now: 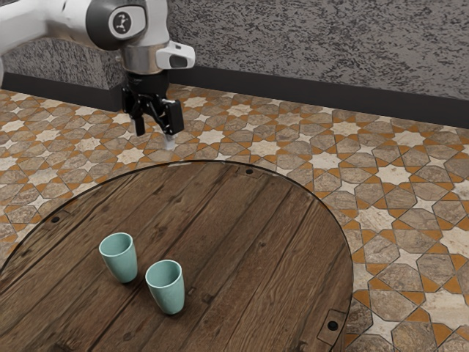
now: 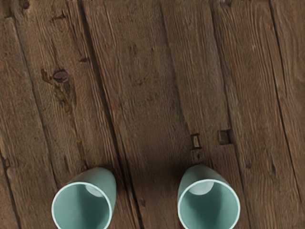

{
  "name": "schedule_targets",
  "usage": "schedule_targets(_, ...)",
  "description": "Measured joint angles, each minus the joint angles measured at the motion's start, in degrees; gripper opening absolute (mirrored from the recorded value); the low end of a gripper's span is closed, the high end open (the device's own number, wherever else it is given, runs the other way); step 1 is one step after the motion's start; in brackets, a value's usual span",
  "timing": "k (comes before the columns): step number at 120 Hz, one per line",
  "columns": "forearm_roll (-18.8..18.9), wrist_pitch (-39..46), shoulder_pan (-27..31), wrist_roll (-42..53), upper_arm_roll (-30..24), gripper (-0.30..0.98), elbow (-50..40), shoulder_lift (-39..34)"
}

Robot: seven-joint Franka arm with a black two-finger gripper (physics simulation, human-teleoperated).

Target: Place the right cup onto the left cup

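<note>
High above the table, my gripper [image 1: 155, 133] hangs with its two fingers apart and nothing between them. Two teal cups stand upright on the wood: one [image 1: 120, 258] towards the exterior view's left, the other [image 1: 167, 289] to its right and nearer that camera. A small gap separates them, and both mouths face up. From the hand's camera, one cup [image 2: 85, 208] and a second cup [image 2: 208, 206] stand side by side, their light inner bottoms visible. Neither cup touches the gripper.
The round wooden table [image 1: 242, 242] has a dark metal rim and bolts near its edge. Patterned floor tiles [image 1: 399, 220] surround it, and a grey wall [image 1: 330, 51] rises behind.
</note>
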Motion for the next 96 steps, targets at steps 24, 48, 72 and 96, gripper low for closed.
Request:
schedule_targets(24,-0.7,3.0,-1.1,-0.9,0.2,0.69,-3.6,-1.1)
schedule_targets(48,-2.7,9.7,-0.6,-1.6,0.3,0.69,-14.1,-3.2)
schedule_targets(72,-5.5,18.6,5.6,-4.1,-5.6,0.66,-26.9,-8.2)
schedule_targets(96,-10.7,27.8,19.7,-8.0,-24.5,0.57,-35.7,-9.8)
